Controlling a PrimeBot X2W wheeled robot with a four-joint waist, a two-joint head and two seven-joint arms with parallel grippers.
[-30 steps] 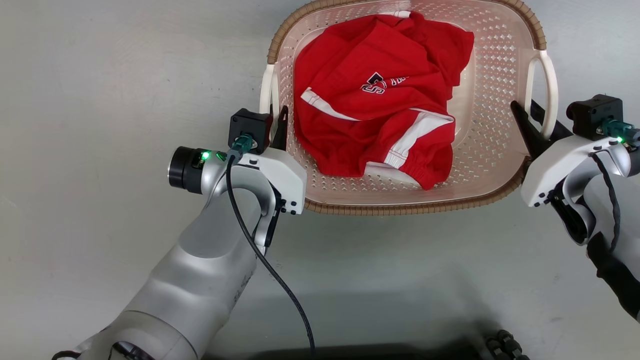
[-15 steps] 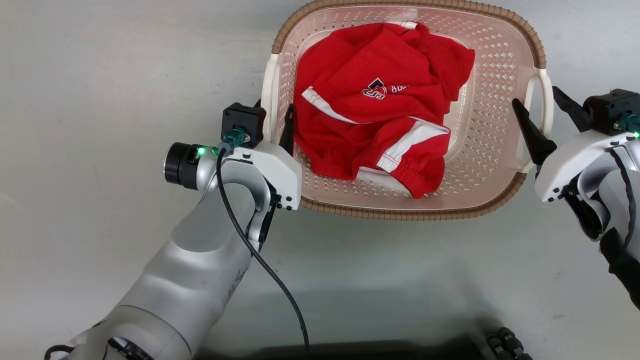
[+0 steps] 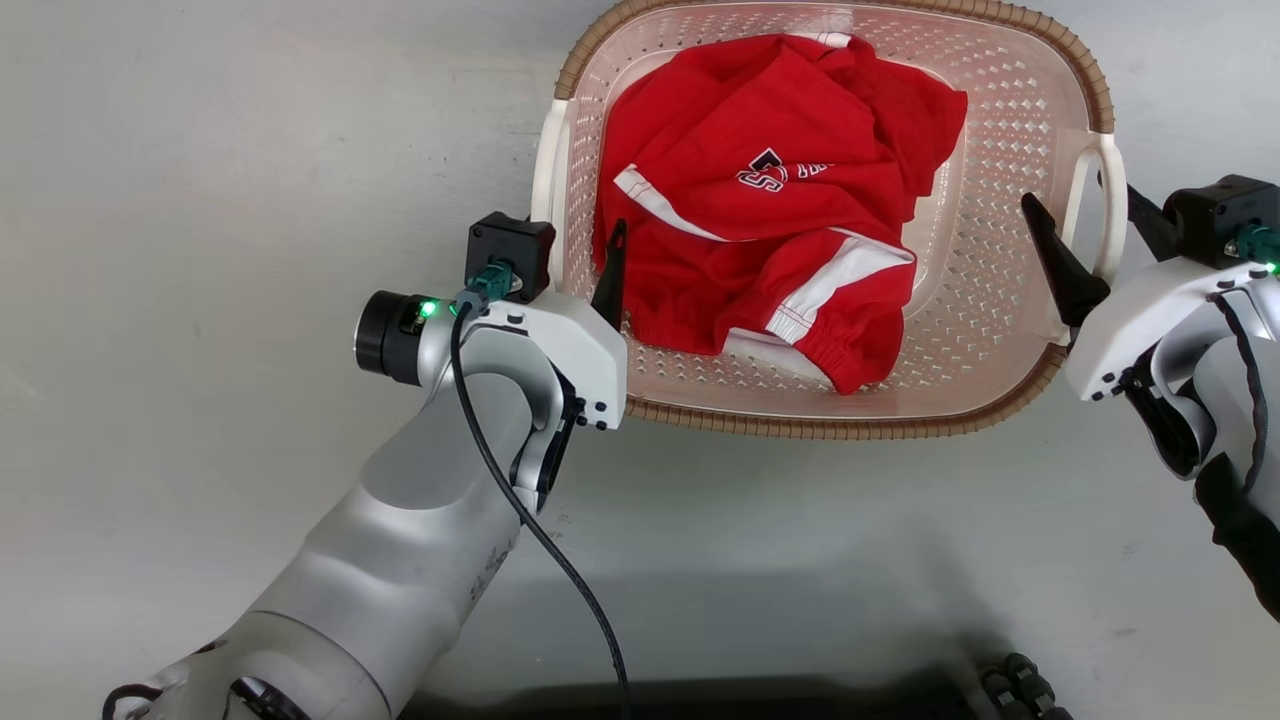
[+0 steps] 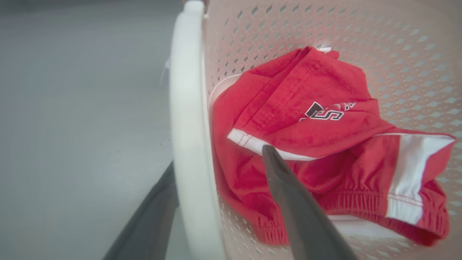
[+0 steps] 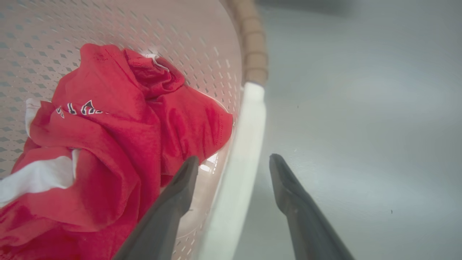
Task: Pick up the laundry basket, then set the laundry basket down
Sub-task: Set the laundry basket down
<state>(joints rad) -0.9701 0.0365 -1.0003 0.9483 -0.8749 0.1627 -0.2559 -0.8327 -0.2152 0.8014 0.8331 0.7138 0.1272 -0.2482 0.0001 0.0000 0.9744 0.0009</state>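
Head view has the laundry basket [image 3: 830,428] standing on the grey floor [image 3: 250,200], between the two arms, with a crumpled red garment [image 3: 770,230] with white stripes lying inside it. The left gripper [image 3: 580,250] is spread wide astride the basket's white left handle [image 4: 187,108]. One dark finger is inside the basket over the red cloth and the other outside, low against the handle; whether that one touches it I cannot tell. The right gripper [image 3: 1065,188] is likewise spread around the white right handle [image 5: 242,155], one finger inside by the perforated wall and one outside over the floor. Neither gripper pinches anything.
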